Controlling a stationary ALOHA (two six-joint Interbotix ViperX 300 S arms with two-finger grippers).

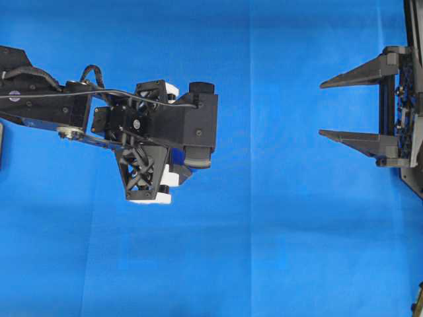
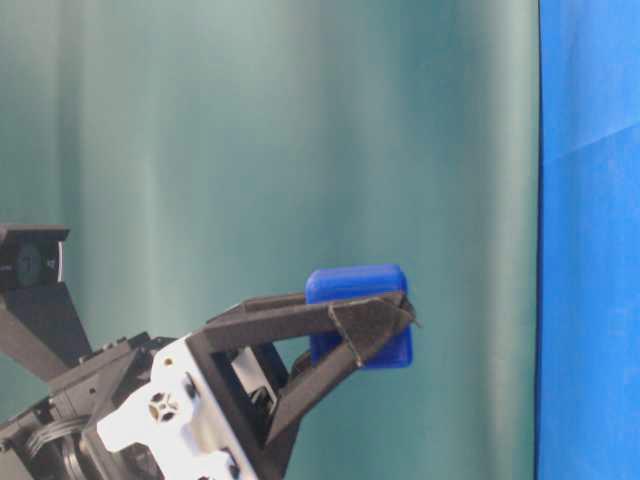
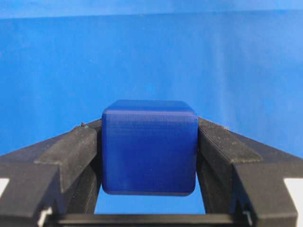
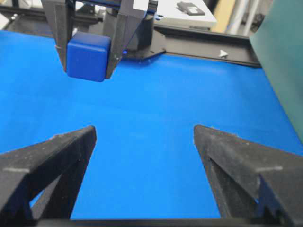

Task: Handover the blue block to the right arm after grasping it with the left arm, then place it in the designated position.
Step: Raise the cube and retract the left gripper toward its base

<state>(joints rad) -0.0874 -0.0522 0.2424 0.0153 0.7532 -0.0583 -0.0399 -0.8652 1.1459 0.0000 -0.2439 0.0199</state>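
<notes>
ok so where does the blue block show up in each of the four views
Overhead: mostly hidden beneath the left gripper; a sliver of blue block, left of centre.
Table-level: block centre-right, in the fingertips.
Left wrist: centre, between the fingers.
Right wrist: upper left.
Shared landmark: the black fingers clamping it.

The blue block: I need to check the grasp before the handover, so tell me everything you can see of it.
The small dark-blue cube with rounded edges looks like smooth matte plastic with faint layer lines. It sits upright and square between the left arm's two black triangular fingers, which press its two opposite side faces near their tips. It is lifted clear of the bright blue cloth; nothing else touches it. The right arm's gripper stands open, facing it from a distance.
</notes>
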